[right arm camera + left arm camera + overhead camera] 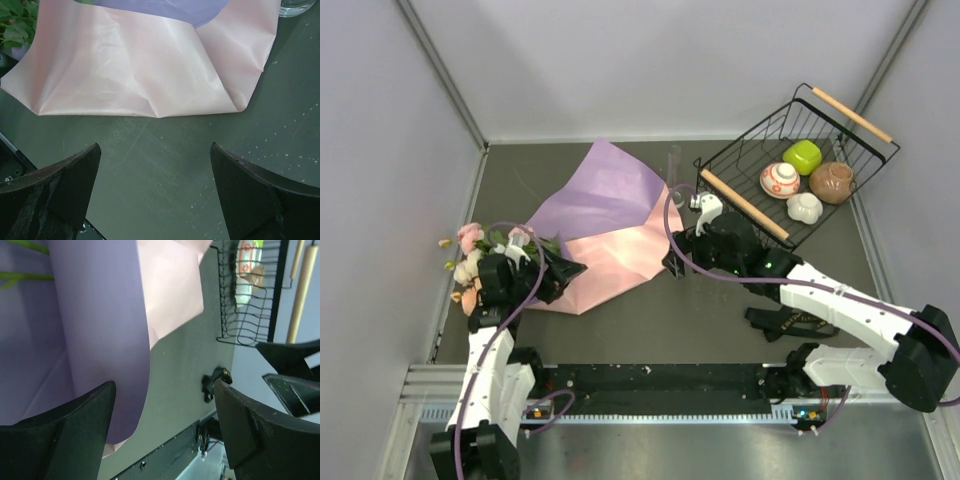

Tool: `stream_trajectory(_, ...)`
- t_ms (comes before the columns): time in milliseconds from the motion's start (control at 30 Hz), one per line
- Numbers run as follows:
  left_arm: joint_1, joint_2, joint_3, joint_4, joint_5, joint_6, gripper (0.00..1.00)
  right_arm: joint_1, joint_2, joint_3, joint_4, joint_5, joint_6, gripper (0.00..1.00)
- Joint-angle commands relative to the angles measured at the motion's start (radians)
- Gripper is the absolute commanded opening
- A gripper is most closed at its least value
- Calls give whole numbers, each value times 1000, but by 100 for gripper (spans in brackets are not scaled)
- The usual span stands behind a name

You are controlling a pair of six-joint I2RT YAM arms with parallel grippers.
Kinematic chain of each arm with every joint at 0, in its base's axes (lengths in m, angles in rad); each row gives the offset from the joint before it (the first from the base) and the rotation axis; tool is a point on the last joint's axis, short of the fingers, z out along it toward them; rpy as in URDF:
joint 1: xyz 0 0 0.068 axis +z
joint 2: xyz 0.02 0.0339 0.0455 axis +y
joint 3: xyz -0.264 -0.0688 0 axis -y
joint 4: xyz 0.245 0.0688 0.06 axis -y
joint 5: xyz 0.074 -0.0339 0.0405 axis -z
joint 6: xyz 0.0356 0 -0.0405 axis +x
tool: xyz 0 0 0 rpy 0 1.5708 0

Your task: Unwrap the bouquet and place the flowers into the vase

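Both wide open and empty, left gripper (165, 390) astride paper (100, 315) edge, right gripper (155, 147) over table (270, 150), vase (298, 7) cut off.

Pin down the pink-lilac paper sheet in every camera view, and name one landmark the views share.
Top external: paper sheet spread centre-left on the table, between the flowers and the wire basket.
Left wrist: paper sheet fills the upper left, above the left fingers.
Right wrist: paper sheet spans the top, beyond the right fingers.
Shared landmark: the dark table under the sheet.
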Motion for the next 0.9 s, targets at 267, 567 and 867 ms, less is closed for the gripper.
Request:
stream_trajectory(267,-1,-77,2,-61,212,72,77,-6,66,46,50,-68,25,92)
stream_trajectory(567,-3,-163,-33,-193,248,108,72,7,173,190,74,-182,77,91)
stream_trajectory(867,-3,-212,-39,-284,289,152,68,73,351,404,117,-215,130,89)
